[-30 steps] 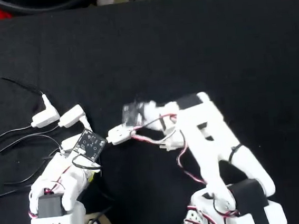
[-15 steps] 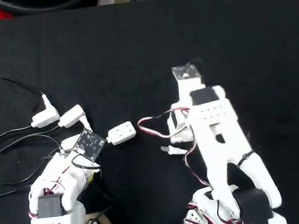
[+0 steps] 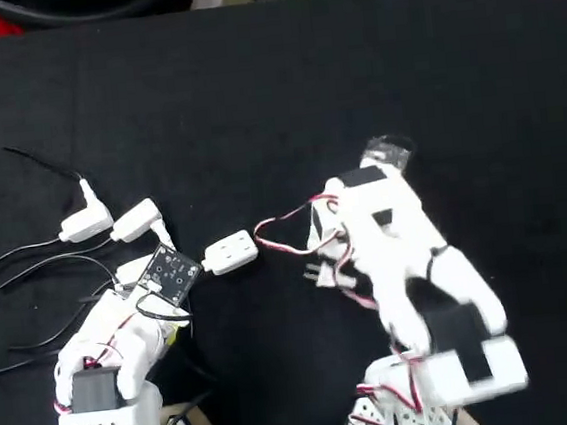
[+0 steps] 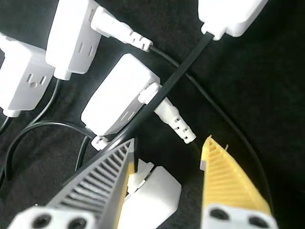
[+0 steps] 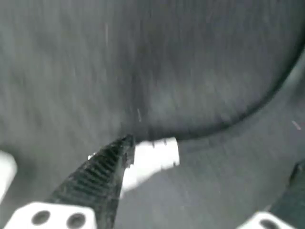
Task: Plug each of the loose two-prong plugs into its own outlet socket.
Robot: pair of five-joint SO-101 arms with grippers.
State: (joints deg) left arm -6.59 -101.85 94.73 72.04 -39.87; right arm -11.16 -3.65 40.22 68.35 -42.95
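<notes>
- Left end effector (image 4: 169, 140) is spread wide and empty, straddling a white plug (image 4: 151, 193) beside corded outlet sockets (image 4: 113, 101) on the worktop (image 3: 252, 95).
- Right end effector (image 3: 383, 151) is open, gripping nothing.
- Likely early: that plug is not yet inserted.

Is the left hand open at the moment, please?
Yes, the fingers of the left hand stand wide apart in its wrist view.

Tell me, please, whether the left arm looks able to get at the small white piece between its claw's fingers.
Probably yes: the left claw is open on either side of the small white piece, nothing over it; a black cord crosses just beyond.
</notes>
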